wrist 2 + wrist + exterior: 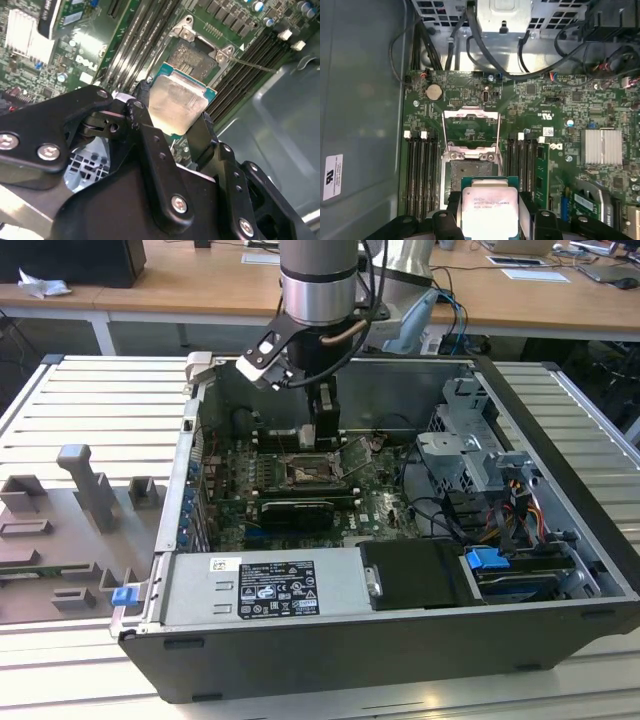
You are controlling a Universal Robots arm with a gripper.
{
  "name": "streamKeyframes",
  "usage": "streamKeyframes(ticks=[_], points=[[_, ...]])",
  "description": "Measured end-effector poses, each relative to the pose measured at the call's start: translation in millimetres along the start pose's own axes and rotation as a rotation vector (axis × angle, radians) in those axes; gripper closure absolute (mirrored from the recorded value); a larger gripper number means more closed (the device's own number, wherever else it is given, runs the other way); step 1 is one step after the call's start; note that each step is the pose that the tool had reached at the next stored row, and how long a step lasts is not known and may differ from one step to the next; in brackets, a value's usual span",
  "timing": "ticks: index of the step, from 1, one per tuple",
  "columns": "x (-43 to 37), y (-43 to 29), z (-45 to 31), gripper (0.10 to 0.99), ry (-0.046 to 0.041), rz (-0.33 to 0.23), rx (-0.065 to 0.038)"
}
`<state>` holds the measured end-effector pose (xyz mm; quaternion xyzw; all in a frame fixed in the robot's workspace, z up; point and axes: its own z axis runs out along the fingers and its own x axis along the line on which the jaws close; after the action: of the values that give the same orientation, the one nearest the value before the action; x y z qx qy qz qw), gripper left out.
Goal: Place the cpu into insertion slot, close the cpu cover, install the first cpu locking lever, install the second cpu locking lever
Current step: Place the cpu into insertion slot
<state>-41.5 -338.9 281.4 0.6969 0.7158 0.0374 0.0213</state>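
**CPU held over open socket**

Gripping the cpu (490,206) in the hand (175,111), fingers closed on 2 opposite edges, metal top up. Hanging over the insertion slot (470,172), apart from it, not seated. With the cpu cover (471,115) flipped open at the slot's far side. Probably the placement step, early in the task. Best kept level, corners squared to the silver frame, lowered straight, no sideways slide across the pin field.

One cpu (177,102), one slot (470,171), one cover (471,114)
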Motion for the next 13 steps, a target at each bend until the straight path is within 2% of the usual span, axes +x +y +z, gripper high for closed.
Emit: streamKeyframes(ticks=[8,13], points=[[1.2,-2.2,17.4,0.549,0.0006,-0.009,0.001],[1.1,-2.9,25.4,0.549,-0.0003,-0.009,0.001]])
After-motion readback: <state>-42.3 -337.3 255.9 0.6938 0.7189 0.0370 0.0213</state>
